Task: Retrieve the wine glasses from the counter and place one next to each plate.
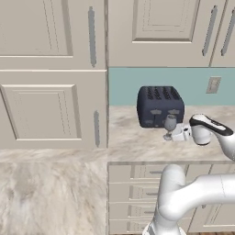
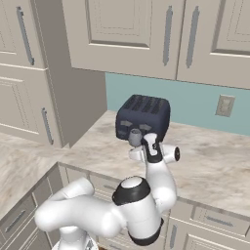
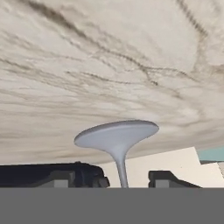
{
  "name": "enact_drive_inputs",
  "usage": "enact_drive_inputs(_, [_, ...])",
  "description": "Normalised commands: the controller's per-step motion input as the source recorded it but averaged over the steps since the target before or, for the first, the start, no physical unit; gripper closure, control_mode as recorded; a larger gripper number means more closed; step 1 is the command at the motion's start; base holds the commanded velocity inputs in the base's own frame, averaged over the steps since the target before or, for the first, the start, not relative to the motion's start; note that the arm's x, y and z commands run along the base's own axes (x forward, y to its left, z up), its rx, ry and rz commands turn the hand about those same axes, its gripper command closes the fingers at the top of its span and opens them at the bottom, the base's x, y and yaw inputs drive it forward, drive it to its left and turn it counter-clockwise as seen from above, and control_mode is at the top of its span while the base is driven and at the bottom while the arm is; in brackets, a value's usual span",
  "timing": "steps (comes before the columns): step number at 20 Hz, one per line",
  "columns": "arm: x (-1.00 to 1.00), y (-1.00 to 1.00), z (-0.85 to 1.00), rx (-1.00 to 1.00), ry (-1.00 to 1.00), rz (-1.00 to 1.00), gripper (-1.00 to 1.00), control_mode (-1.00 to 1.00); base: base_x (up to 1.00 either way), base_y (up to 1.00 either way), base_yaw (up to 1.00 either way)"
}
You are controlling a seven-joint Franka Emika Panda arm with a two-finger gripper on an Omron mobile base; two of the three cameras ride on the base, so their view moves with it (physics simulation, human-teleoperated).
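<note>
Left base view: a wine glass stands upright on the counter, stem vertical, foot down, just in front of the dark toaster. The gripper reaches in level from the right at the height of the stem, touching or nearly touching the glass; whether its fingers are pinching cannot be told here. Behind the toaster runs a teal backsplash with a wall outlet to the toaster's right; cream cabinets rise to its left and above.

Right base view: the glass sits in front of the toaster, its bowl clear above the gripper. The arm's wrist blocks the stem and foot.

Hand view: rolled over, with the glass's round foot resting flat against the marbled counter and the stem running down the picture between the two dark fingertips. A gap shows on both sides of the stem, so the fingers stand spread around it, not pressing.
</note>
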Motion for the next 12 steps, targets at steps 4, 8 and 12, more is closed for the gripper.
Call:
enact_drive_inputs(4, [0.00,0.00,0.00,0.00,-0.04,-0.02,1.00,-1.00,0.00,0.00,0.00])
enact_drive_inputs(8, [0.00,0.00,0.00,0.00,-0.07,0.00,1.00,-1.00,0.00,0.00,0.00])
enact_drive_inputs(12, [-0.01,0.06,0.18,0.00,-0.07,0.00,1.00,-1.00,0.00,0.00,0.00])
